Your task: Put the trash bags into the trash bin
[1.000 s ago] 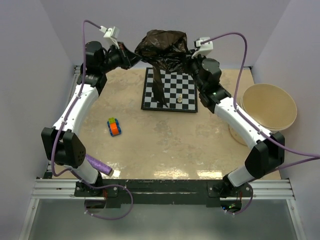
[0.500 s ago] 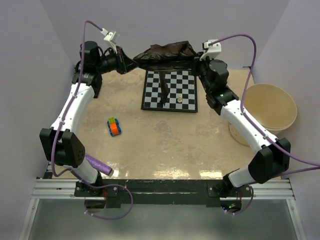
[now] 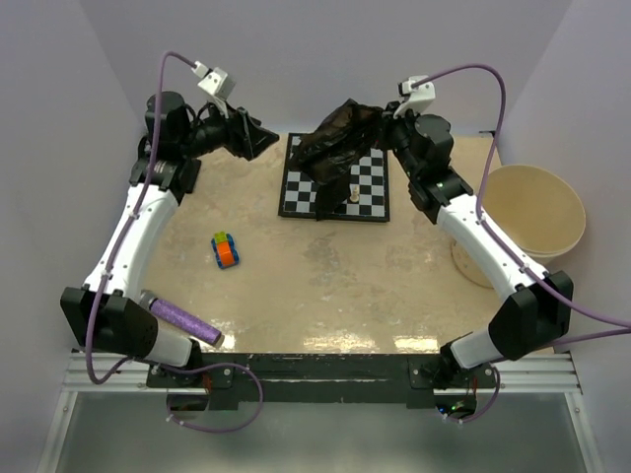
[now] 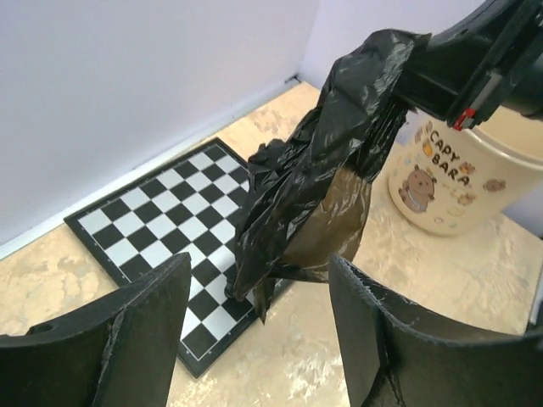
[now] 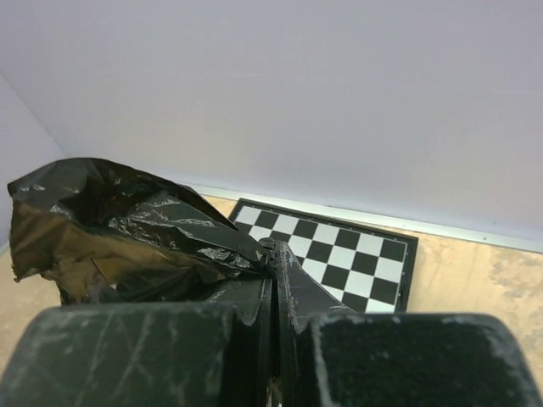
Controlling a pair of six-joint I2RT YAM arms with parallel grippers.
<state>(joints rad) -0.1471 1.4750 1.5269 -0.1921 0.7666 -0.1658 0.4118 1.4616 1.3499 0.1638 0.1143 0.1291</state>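
Beige tabletop (image 3: 325,286), lilac walls (image 3: 325,39). We see the right claw (image 3: 386,133) clamped on the black trash bag (image 3: 340,148), which hangs over the chessboard (image 3: 370,192) at upper centre. At upper left the left claw (image 3: 261,138) stands apart, empty. We note the trash bin (image 3: 532,212) at far right, well apart from the bag.

Trash bag (image 3: 340,146), black, crumpled: pinched between the fingers of the right gripper (image 3: 385,126), hanging over the chessboard (image 3: 373,200); left gripper (image 3: 264,140) apart from it, empty.
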